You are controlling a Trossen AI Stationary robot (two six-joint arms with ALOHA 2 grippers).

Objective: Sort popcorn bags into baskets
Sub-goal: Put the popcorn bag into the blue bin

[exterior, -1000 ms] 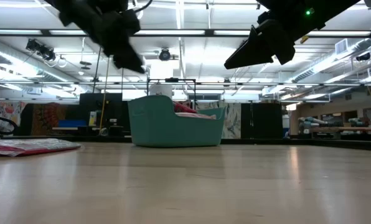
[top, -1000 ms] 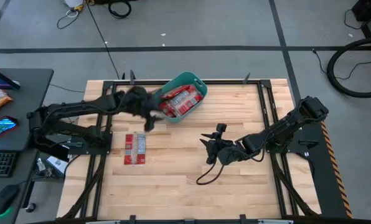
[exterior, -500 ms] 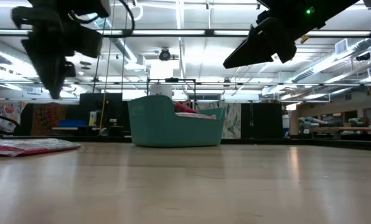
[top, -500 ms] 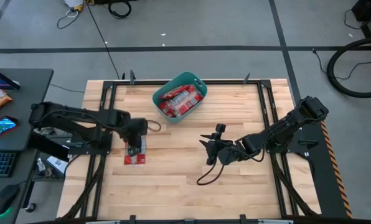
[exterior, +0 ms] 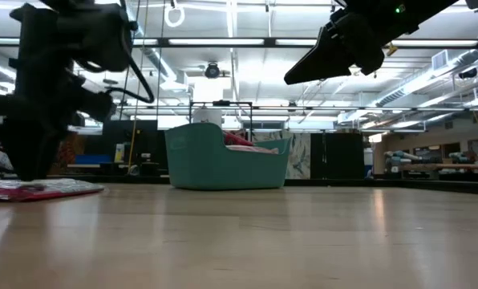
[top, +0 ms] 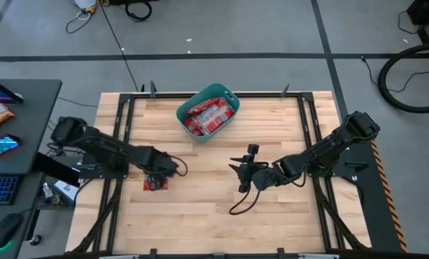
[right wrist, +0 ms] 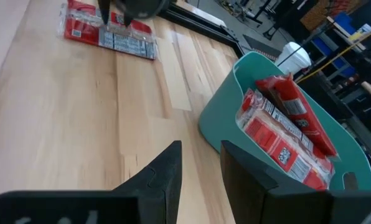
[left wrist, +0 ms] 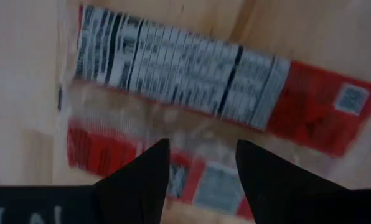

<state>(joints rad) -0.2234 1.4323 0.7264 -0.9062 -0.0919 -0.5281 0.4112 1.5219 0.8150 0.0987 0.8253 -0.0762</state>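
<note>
- Left gripper (top: pixel 157 175) has dropped from above the table onto a popcorn bag (top: pixel 155 183), fingers part open.
- One basket (top: pixel 227 98) holds several bags.
- Right gripper (top: pixel 237 171) hovers mid-table, fingers part open.

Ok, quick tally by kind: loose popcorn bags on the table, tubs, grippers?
Loose popcorn bags on the table: 1
Teal tub: 1 (bags inside overlap, not counted)
Grippers: 2, left gripper and right gripper
Total: 4

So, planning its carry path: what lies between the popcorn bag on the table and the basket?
Bare wood between popcorn bag and basket, per high view.
</note>
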